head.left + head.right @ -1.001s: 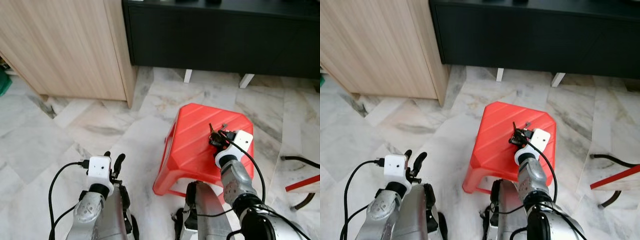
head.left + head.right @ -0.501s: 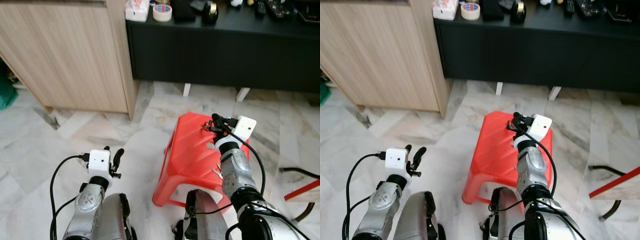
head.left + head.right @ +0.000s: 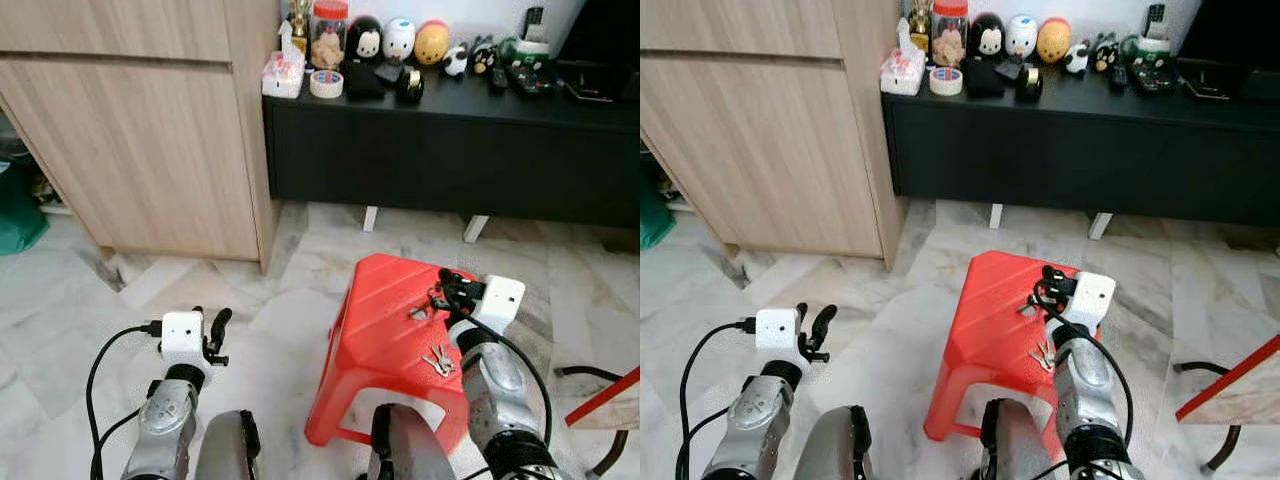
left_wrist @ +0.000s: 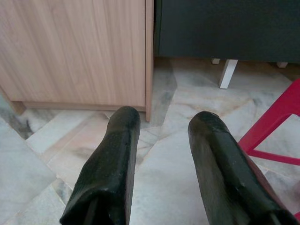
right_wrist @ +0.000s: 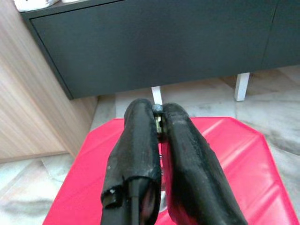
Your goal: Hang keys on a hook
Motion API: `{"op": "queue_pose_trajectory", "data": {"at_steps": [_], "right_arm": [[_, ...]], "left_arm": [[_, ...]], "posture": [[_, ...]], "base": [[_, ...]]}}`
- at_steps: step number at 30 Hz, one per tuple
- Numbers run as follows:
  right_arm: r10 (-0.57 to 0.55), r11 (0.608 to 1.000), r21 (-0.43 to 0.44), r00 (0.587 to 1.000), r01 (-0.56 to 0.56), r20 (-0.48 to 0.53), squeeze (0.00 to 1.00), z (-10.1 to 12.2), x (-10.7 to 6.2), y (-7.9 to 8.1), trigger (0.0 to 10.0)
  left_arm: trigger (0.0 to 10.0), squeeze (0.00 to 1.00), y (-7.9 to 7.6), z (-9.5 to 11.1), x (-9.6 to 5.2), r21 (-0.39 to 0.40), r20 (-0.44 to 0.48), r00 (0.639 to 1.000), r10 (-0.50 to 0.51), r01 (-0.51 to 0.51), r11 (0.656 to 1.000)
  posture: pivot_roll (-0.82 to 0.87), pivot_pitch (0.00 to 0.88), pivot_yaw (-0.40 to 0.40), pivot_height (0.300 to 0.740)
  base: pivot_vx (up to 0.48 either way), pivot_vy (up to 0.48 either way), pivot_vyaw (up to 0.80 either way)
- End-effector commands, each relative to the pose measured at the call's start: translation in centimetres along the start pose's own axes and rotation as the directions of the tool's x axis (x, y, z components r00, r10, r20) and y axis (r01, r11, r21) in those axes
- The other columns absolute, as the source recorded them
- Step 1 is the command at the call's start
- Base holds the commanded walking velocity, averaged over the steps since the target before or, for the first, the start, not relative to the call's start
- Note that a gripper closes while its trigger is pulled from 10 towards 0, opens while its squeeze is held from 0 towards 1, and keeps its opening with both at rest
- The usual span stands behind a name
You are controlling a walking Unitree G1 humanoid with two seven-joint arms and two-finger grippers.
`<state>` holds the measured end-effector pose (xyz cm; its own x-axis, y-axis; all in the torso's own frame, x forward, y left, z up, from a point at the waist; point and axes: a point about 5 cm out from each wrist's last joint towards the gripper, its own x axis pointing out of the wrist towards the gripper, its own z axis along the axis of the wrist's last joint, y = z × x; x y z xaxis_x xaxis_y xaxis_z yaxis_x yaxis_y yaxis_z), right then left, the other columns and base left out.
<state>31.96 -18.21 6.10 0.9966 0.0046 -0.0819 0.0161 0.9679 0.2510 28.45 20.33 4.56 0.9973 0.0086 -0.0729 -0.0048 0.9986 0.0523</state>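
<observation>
Right claw (image 3: pixel 446 290) pinches a small item, keys (image 3: pixel 436 359) lying on the red stool (image 3: pixel 385 330).

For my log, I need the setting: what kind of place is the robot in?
Probably a home living room: a marble tile floor, a low black cabinet holding toy figures and tape, a wooden cupboard, and a red plastic stool.

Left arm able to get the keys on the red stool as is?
Doubtful. The keys lie on the stool's right side, against the right arm; the left pincer, open, sits over floor across the stool.
</observation>
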Motion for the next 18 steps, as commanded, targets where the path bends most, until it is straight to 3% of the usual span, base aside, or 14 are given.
{"op": "queue_pose_trajectory", "data": {"at_steps": [1, 18], "right_arm": [[-0.005, 1.000, -0.007, 1.000, 0.005, 0.002, 0.00, 0.28, -0.03, -0.17, 10.0], [0.001, 1.000, 0.012, 1.000, -0.001, -0.012, 0.00, 0.00, -0.14, 0.24, 10.0]], "left_arm": [[10.0, 0.00, -0.04, 0.16, 0.26, -0.002, 0.009, 1.000, -0.003, 0.003, 1.000], [10.0, 0.00, 0.36, -0.35, 0.21, -0.004, -0.004, 1.000, -0.002, 0.002, 1.000]], "posture": [[0.06, 0.014, -0.066, 0.617], [0.07, 0.000, -0.058, 0.712]], "base": [[0.000, 0.000, 0.00], [0.000, 0.000, 0.00]]}}
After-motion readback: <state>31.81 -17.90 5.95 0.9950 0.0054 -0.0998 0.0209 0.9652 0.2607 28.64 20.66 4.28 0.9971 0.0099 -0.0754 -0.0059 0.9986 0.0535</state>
